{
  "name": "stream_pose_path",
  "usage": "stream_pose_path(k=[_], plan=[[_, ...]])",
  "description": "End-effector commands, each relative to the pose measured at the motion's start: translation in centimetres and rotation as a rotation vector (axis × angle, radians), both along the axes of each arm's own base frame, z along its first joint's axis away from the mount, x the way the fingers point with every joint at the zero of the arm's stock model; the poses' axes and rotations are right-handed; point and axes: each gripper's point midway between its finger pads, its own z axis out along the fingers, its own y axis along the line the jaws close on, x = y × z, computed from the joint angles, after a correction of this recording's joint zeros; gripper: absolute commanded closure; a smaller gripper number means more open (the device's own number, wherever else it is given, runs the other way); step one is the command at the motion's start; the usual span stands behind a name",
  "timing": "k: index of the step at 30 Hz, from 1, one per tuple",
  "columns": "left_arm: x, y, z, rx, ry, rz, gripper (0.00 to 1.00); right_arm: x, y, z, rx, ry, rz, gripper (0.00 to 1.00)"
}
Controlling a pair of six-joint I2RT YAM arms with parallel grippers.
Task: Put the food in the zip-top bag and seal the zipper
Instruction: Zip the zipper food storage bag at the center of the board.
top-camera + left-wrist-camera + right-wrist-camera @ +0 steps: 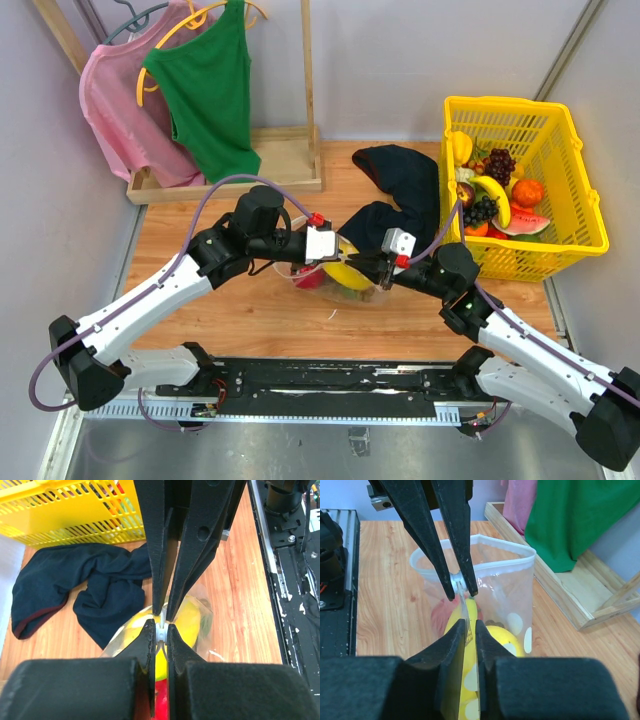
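Note:
The clear zip-top bag stands on the wooden table between both arms. Through its wall I see a yellow lemon, a yellow banana and a red apple. My left gripper is shut on the white zipper strip at the bag's mouth. My right gripper is slightly open around the same edge a little further along. In the right wrist view the left gripper pinches the strip just ahead of mine, and behind it the mouth rim stands open in a loop.
A yellow lattice basket at the right holds grapes, another banana and other fruit. A dark navy cloth lies behind the bag. A wooden rack base with green and pink tops stands at the back left.

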Motion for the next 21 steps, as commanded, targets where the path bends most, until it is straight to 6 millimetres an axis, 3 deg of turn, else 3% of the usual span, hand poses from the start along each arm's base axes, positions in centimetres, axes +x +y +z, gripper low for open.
stream_pose_path(k=[1,12,14,17,21], plan=[[-0.62,-0.54,0.73,-0.039,-0.005,-0.048,1.0,-0.18,-0.13,2.21,0.052,-0.058,0.02,0.82],[-1.08,-1.16,0.78,-0.053,0.019,-0.09,1.0,-0.02,0.59,2.24,0.055,-0.037,0.045,0.72],[-1.07,-1.17,0.62,-0.05,0.023,-0.089,1.0,0.11,0.68,2.1,0.052,-0.027,0.044,0.78],[-0.99,-1.09,0.6,-0.048,0.025,-0.08,0.96,0.35,0.62,2.05,0.055,-0.016,0.029,0.98],[-0.78,-0.84,0.77,-0.051,0.013,-0.058,0.87,0.28,0.47,2.14,0.057,-0.015,0.024,0.99]])
